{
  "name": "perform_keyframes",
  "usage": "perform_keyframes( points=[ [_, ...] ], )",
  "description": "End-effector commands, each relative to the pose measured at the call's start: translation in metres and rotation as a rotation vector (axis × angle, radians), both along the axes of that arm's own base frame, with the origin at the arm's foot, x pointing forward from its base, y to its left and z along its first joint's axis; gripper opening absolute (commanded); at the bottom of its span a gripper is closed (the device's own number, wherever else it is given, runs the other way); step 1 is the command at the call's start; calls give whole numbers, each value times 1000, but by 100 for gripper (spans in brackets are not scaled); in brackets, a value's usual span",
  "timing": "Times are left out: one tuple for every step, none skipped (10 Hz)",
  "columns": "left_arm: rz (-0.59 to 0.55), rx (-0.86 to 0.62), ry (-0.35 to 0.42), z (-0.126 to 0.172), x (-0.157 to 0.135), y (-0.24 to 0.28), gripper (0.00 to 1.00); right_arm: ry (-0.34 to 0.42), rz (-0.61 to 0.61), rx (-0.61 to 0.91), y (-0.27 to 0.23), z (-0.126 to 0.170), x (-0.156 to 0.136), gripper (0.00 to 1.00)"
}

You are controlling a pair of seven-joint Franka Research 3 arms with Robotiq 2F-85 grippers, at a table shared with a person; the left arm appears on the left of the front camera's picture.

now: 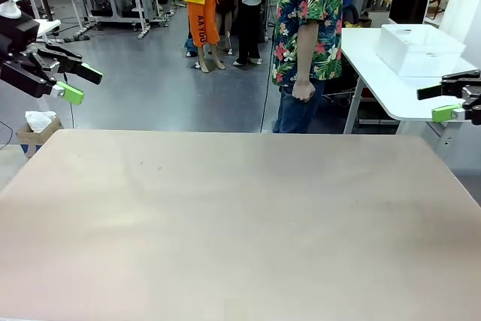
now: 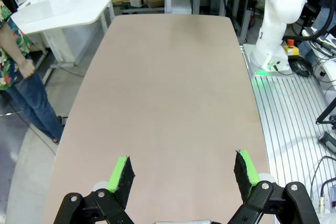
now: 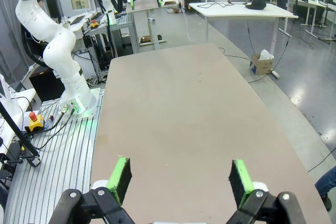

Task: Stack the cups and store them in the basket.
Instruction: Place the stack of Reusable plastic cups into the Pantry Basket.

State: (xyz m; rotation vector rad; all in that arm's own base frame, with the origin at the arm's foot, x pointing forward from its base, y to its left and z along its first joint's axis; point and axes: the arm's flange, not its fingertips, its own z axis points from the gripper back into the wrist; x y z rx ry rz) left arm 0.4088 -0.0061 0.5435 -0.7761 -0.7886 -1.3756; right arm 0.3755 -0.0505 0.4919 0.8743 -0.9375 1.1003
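Note:
The cups are out of view. The basket (image 1: 419,50), a white rectangular tub, stands on a white side table (image 1: 376,65) beyond the far right corner; it also appears as the basket (image 2: 51,1) in the left wrist view. My left gripper (image 1: 81,84) hangs open above the floor off the table's far left corner, holding nothing. My right gripper (image 1: 432,103) hangs open off the far right edge, level with the side table. In the wrist views, the left gripper (image 2: 184,174) and the right gripper (image 3: 181,178) each stand wide open over the bare tan tabletop (image 1: 240,216).
A person in a floral shirt (image 1: 312,20) stands at the far side, one fist (image 1: 303,89) hanging at the hip. A cardboard box with tissue (image 1: 36,129) sits on the floor at far left.

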Motion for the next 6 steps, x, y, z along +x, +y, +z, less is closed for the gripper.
perform_keyframes(
  points=[
    [10, -4, 7, 4, -1, -1, 100, 13, -12, 24, 2, 4, 0, 100],
    [10, -4, 7, 4, -1, -1, 100, 13, -12, 24, 2, 4, 0, 100],
    [10, -4, 7, 4, -1, -1, 100, 13, -12, 24, 2, 4, 0, 100],
    [10, -4, 7, 4, -1, -1, 100, 13, -12, 24, 2, 4, 0, 100],
    [10, -4, 7, 4, -1, -1, 100, 13, -12, 24, 2, 4, 0, 100],
    [10, -4, 7, 4, -1, -1, 100, 13, -12, 24, 2, 4, 0, 100]
  ],
)
